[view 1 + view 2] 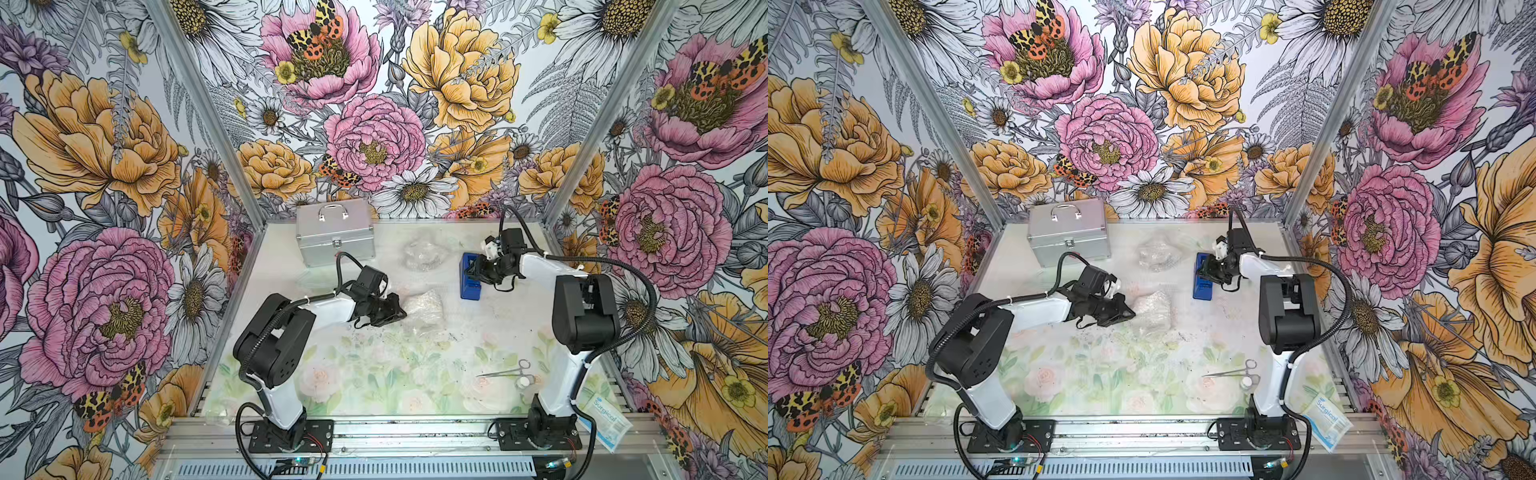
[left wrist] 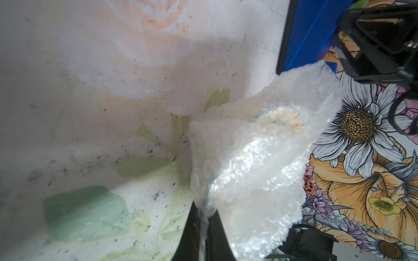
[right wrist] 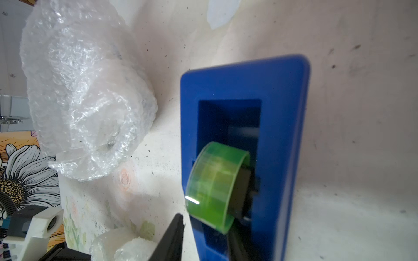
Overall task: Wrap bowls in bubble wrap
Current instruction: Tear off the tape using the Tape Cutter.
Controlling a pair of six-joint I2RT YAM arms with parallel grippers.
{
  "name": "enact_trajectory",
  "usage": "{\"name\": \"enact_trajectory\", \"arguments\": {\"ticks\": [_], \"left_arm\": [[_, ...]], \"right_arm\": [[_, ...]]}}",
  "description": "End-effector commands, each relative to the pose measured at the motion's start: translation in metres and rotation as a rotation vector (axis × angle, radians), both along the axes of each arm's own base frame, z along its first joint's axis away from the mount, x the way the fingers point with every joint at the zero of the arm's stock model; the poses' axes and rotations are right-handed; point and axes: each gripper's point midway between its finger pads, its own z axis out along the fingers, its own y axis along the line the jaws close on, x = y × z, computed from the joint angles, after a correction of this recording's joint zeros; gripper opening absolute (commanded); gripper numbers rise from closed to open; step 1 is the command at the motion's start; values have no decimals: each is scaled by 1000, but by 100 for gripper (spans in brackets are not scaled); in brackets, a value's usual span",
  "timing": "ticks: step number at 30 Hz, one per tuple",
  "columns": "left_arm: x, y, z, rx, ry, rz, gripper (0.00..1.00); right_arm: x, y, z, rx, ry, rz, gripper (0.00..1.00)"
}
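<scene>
Left claw [image 2: 204, 211] clamps crinkly whitish bubble wrap [image 1: 424, 309] around a painted ceramic bowl [image 2: 280, 117], just beside the blue plastic tape dispenser [image 1: 469, 291]. Right claw [image 1: 471, 272], part-open, straddles its green tape roll [image 3: 214, 180]; I cannot tell if it grips.

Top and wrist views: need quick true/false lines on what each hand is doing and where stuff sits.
1. The left hand is shut on the bubble wrap around a bowl. True.
2. The right hand grips the far bundle. False: it is at the blue tape dispenser; the far bundle lies free beside it.
3. The bowl shows blue and yellow through the wrap in the left wrist view. True.
4. The scissor-handled tool lies against the back wall. False: it lies near the front, by the right arm's base.
5. The tape roll in the dispenser is green. True.
</scene>
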Motion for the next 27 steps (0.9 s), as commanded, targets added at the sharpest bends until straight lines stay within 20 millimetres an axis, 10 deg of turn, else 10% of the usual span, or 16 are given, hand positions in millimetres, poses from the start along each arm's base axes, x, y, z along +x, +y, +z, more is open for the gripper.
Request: {"name": "enact_trajectory", "arguments": {"ticks": [1, 13, 27], "left_arm": [[-7, 4, -10, 34, 10, -16, 5], [-7, 4, -9, 32, 8, -16, 4], [-8, 7, -11, 36, 9, -10, 4]], "right_arm": [[-4, -28, -29, -100, 68, -66, 32], [-2, -22, -8, -67, 30, -62, 0], [-9, -2, 46, -36, -77, -36, 0]]}}
